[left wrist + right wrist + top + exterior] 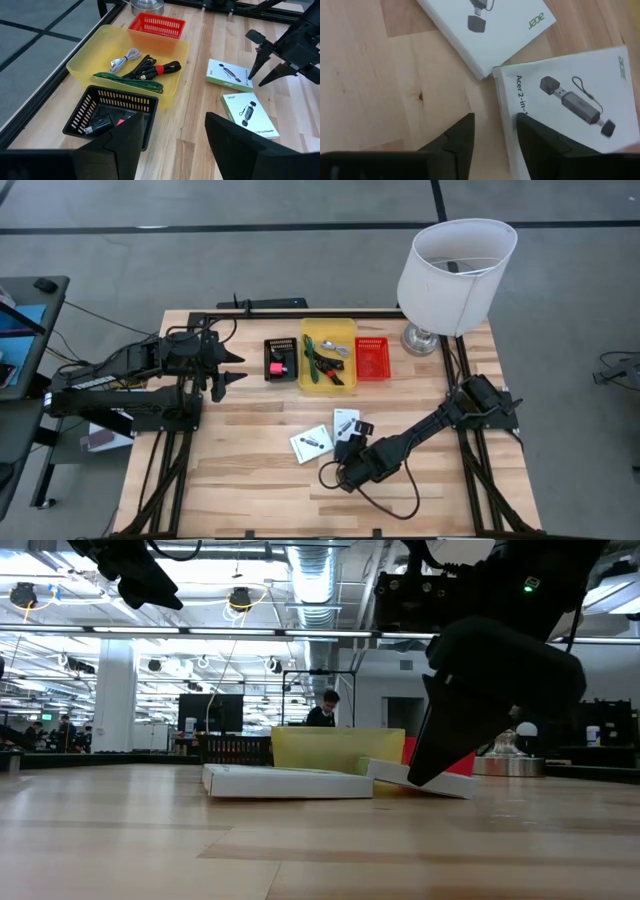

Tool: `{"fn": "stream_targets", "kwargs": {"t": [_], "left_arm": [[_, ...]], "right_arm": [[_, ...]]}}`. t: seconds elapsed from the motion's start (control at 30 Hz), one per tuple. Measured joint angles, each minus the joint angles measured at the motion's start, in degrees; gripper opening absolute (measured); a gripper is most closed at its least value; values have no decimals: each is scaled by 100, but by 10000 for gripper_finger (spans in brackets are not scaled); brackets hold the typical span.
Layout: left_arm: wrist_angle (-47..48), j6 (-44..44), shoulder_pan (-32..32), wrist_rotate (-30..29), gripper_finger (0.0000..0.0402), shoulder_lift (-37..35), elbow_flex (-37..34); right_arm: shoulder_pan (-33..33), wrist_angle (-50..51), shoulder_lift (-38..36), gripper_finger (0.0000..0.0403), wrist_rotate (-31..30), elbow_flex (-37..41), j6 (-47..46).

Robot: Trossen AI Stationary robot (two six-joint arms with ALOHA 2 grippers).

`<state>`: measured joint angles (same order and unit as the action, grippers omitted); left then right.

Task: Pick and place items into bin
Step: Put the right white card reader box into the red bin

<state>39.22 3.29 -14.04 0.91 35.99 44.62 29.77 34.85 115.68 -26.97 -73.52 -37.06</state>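
Two white boxes with a black card-reader picture lie on the wood, one (312, 444) flat and nearer, one (346, 421) (229, 75) tilted and closer to the yellow bin (328, 326). My right gripper (352, 444) (495, 131) is open and low over the second box (560, 100): one finger stands over the box, the other over bare wood. The yellow bin (85, 65) holds a green cord (131, 80), a red-and-black cable (157, 68) and a silver cable (122, 60). My left gripper (235, 370) (172, 131) hangs open above the table beside the black basket (280, 358). My right gripper comes down on the second box's side edge (501, 107) from above, with that edge in the gap between its fingers. I cannot tell whether a finger touches the box. The box lies on the table.
The black basket (120, 96) holds a small pink-red piece (120, 121) and a dark item. A red basket (372, 358) sits right of the yellow bin. A white lamp (455, 265) stands at the far right corner. A black cable loops on the near table (385, 500).
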Motion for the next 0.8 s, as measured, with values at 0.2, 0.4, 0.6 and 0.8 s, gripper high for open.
{"fn": "stream_targets", "kwargs": {"t": [0.2, 0.4, 0.6, 0.8], "left_arm": [[-1, 35, -2, -2, 206, 1, 0], [-2, 39, -1, -2, 206, 1, 0], [-2, 39, 0, -2, 206, 2, 0], [-2, 39, 0, -1, 206, 2, 0]], "right_arm": [[-30, -15, 2, 159, -18, 0, -2], [17, 233, 34, 153, -49, -67, -3], [7, 704, 29, 144, -82, -275, -2], [-69, 768, 13, 150, -139, -304, 208]]}}
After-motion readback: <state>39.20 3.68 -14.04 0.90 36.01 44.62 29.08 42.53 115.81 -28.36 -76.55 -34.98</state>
